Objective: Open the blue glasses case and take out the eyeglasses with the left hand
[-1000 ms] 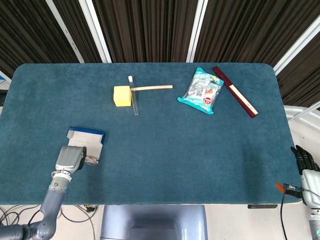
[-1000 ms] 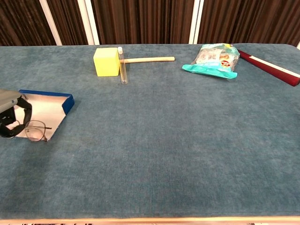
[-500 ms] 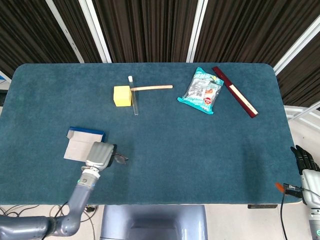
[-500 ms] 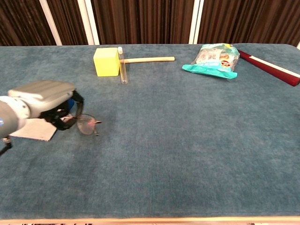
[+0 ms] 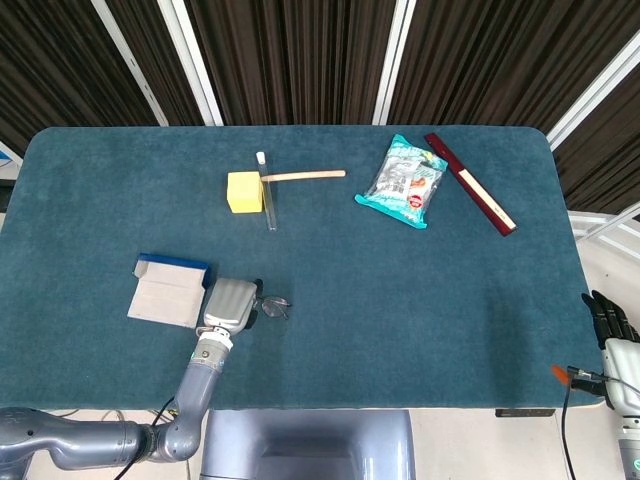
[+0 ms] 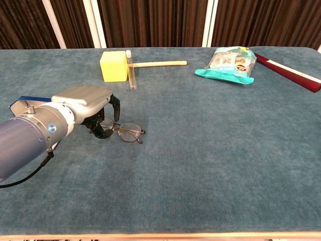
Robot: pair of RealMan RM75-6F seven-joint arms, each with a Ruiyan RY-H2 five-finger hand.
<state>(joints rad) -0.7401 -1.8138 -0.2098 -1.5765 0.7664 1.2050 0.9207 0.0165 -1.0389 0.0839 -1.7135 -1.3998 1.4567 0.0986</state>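
Observation:
The blue glasses case [image 5: 168, 290] lies open on the table's left side, its pale lining up; in the chest view only its blue corner [image 6: 19, 101] shows behind my arm. My left hand [image 5: 231, 301] [image 6: 89, 107] sits just right of the case, fingers curled down over the eyeglasses [image 5: 272, 306] [image 6: 124, 131]. It has let go of them, and they lie on the cloth. One thin-rimmed lens sticks out to the right of the hand. My right hand [image 5: 613, 325] hangs off the table's right edge, fingers apart, holding nothing.
A yellow cube [image 5: 243, 191], a clear tube [image 5: 268, 198] and a wooden stick [image 5: 303, 176] lie at the back centre. A teal snack bag [image 5: 405, 181] and a dark red ruler [image 5: 470, 183] lie at the back right.
My left hand has carried the eyeglasses out of the case and rightward across the table, from over the lining to a spot right of the case. The right hand has not moved.

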